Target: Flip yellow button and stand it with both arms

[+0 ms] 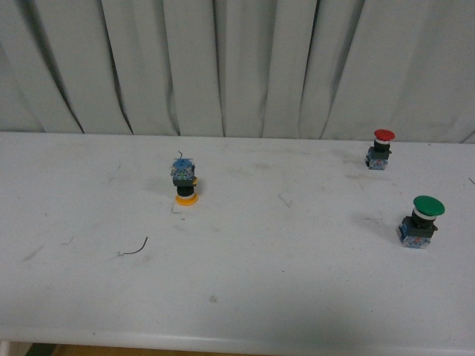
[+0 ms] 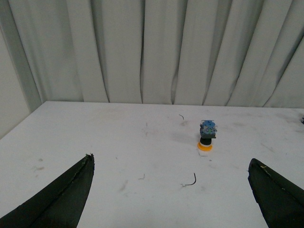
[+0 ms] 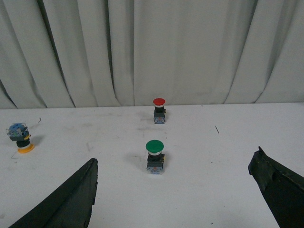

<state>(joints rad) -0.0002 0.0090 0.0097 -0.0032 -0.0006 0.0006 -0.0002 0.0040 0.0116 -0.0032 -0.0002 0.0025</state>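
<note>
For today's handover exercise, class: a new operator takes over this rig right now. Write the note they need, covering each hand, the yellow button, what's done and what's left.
Left hand: open, empty, facing the yellow button but well short of it.
Right hand: open, empty, facing the green button and red button.
Yellow button: cap down, contact block up, left of centre on the table; neither hand touches it.
Done: nothing that shows.
Left: flip the button and stand it cap up, using both arms.

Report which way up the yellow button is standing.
Upside down. The yellow button stands on its cap, blue contact block uppermost, in both the front and left wrist views.
</note>
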